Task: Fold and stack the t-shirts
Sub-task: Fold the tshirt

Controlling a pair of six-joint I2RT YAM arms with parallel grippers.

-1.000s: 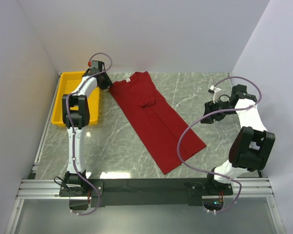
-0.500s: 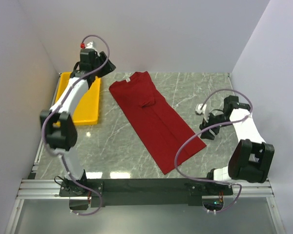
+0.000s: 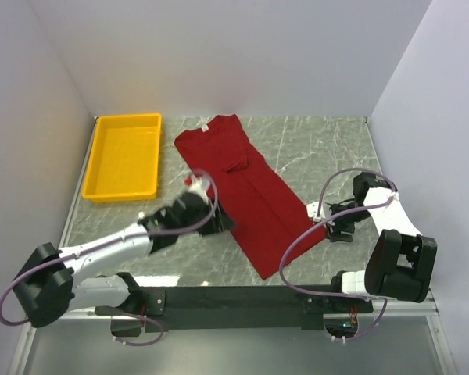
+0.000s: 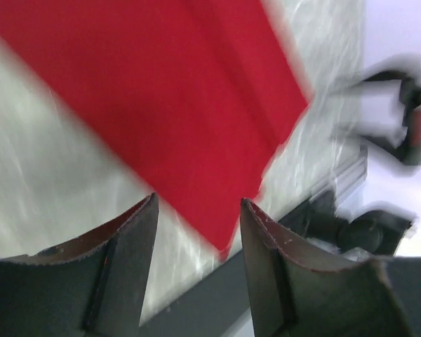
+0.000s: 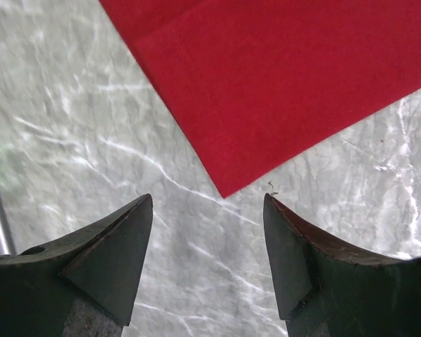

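The left claw [image 4: 198, 203] is spread wide with nothing between its fingers. Its wrist view is smeared, but red cloth fills the space ahead of the tips. One corner of the t-shirt [image 3: 246, 191] points down just beyond the gap. From above, this claw sits at the shirt's left long edge, about halfway along it, and the cloth runs off ahead of it and to both sides. Whether a finger touches the edge cannot be told (the dark claw body overlaps it in the top view).

The right claw [image 5: 208, 200] is also spread, holding nothing. Straight ahead of its gap lies a hem corner of the shirt, flat on the marble table [image 3: 313, 156], near the fingertips but apart from them. Bare marble lies under and beside both fingers.

The shirt itself lies flat as a long narrow strip, folded lengthwise, and runs on a slant between the two claws. Its collar end, with a small white label [image 3: 206, 126], lies far from both claws, towards the back wall. Its hem end is the one next to the right claw. A sleeve fold shows as a small ridge up the strip from the left claw.

A yellow tray [image 3: 125, 160] sits well apart from the left claw, beyond it and to its left, beside the collar end.
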